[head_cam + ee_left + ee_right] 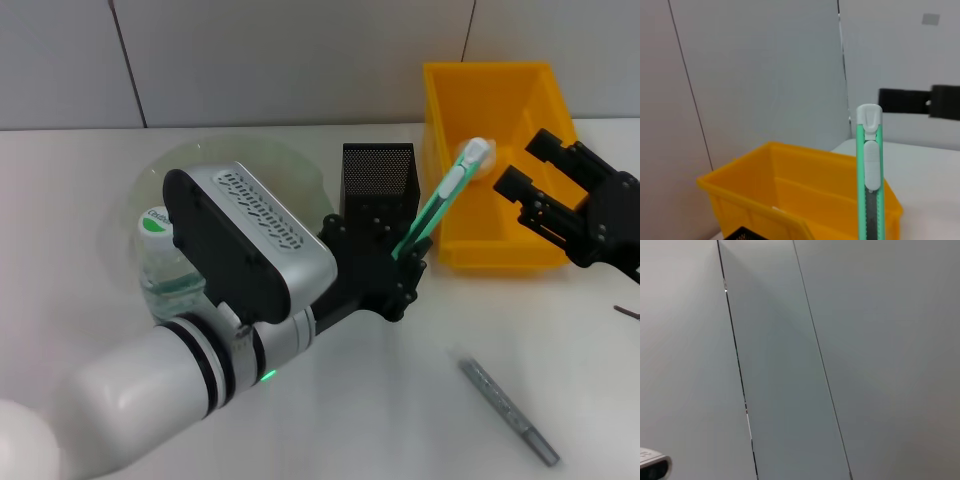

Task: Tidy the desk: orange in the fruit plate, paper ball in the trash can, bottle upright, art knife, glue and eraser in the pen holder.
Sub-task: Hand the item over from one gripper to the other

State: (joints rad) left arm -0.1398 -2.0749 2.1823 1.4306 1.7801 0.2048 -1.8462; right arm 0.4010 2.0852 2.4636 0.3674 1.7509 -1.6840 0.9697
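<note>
My left gripper point(405, 262) is shut on the green art knife point(440, 205), which it holds tilted above the table, just right of the black mesh pen holder point(378, 178). The knife point(869, 185) stands in front of the yellow trash can point(790, 185) in the left wrist view. My right gripper point(530, 165) hangs open over the right side of the trash can point(495, 255). A bottle point(155, 228) with a green cap stands at the left, partly behind my left arm. The pale green fruit plate point(250, 155) lies behind it. The orange, the eraser and the glue are out of view.
A grey stick-shaped thing point(508, 410) lies on the table at the front right. A small dark thing point(628, 312) shows at the right edge. Something whitish point(488, 168) lies inside the trash can. The right wrist view shows wall panels and a bit of robot hardware at the bottom left corner.
</note>
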